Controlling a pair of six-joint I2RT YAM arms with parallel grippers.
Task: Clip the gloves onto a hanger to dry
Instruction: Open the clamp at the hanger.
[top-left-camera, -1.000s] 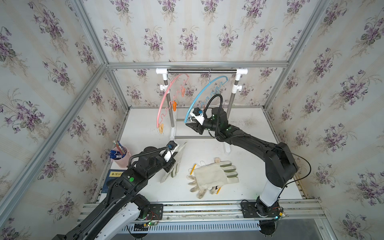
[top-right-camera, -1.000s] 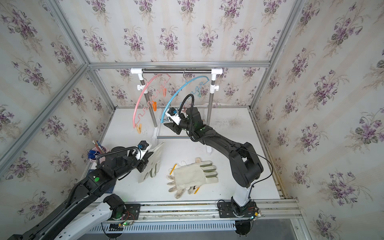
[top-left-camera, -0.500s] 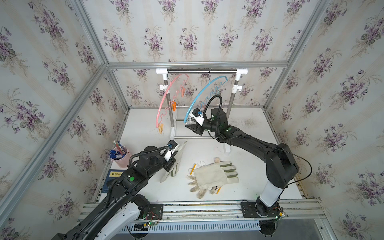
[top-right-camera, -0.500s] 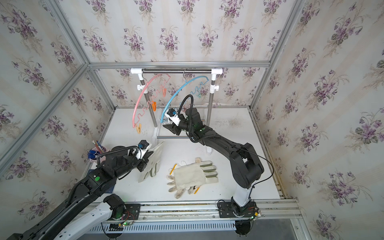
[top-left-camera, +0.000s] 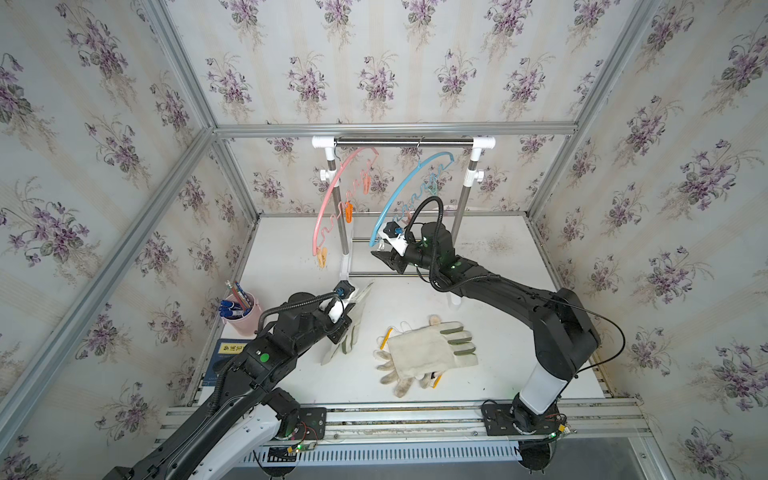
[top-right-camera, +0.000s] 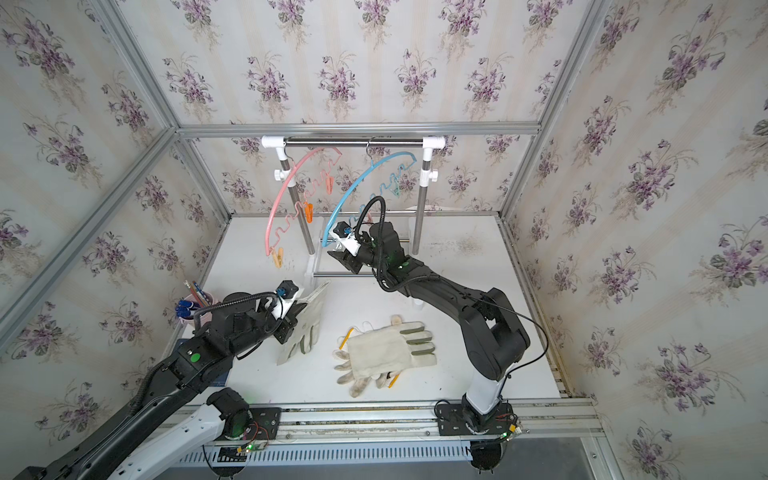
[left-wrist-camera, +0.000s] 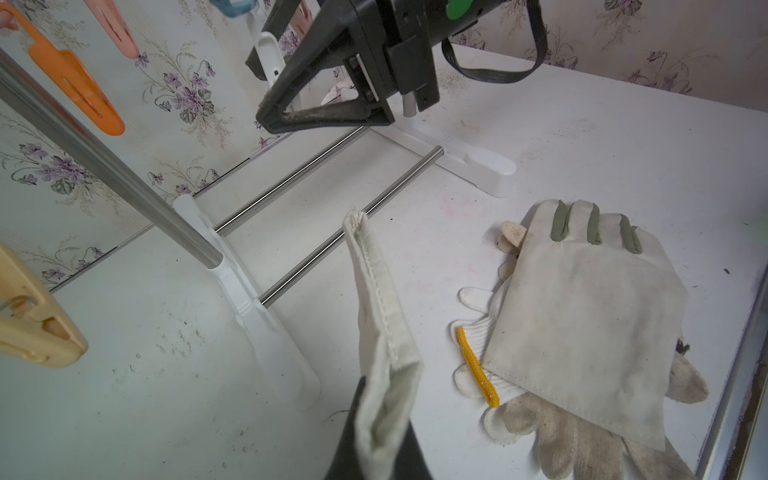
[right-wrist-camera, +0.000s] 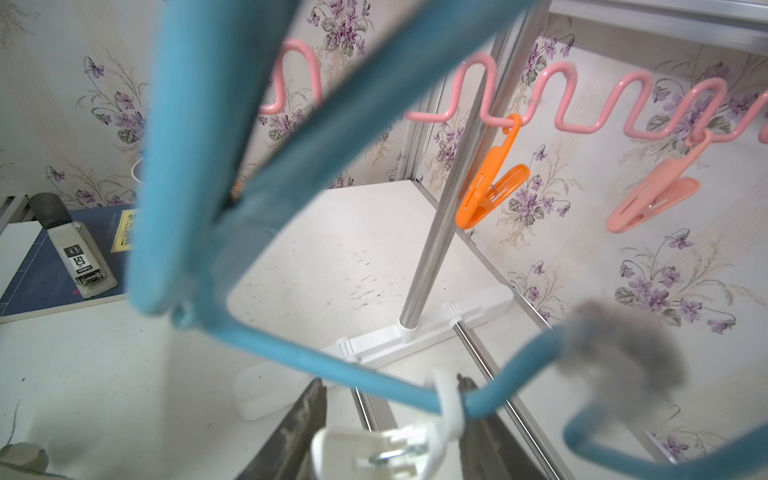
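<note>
Tool, right arm: right gripper (right-wrist-camera: 390, 386), at the low end of the blue plastic hanger (right-wrist-camera: 195, 137). Its jaws stand apart on either side of a white plastic clip (right-wrist-camera: 374, 453) that hangs from the wavy lower wire. Whether they press the clip cannot be told.
Tool, left arm: left gripper (left-wrist-camera: 380, 419), clamped on an off-white canvas glove (left-wrist-camera: 374, 299) about midway along its length. The hemmed cuff edge points up and is free; the fingers hang below.
Held glove, place: over the white tabletop (top-left-camera: 498, 245), in front of the rack, lower than the white plastic clip and well apart from it.
Other gloves: one pile on the tabletop near the right arm. A canvas glove with green finger patches (top-left-camera: 428, 347) lies on top, with cream knit gloves with yellow cuff edges (left-wrist-camera: 552, 432) beneath. The count is unclear.
Hangers: the blue one and a pink plastic hanger (right-wrist-camera: 428, 115), both hung on the steel rail (top-left-camera: 403, 142). Neither carries a glove.
Pink hanger's clips: orange clip (right-wrist-camera: 490, 183), peach clip (right-wrist-camera: 652, 199), tan clip (left-wrist-camera: 33, 324), all empty.
Step in hand (judged): first glove, with a clip lined up to receive it.
Next move calls for: squeezing the clip's tail so its mouth opens, lifting the cuff edge into the mouth, then letting the clip bite. The hanger swings freely, so it needs steadying.
Container: pink cup (top-left-camera: 249, 322), at the table's left edge.
Contents: blue pens and pencils (top-left-camera: 232, 305), standing upright.
</note>
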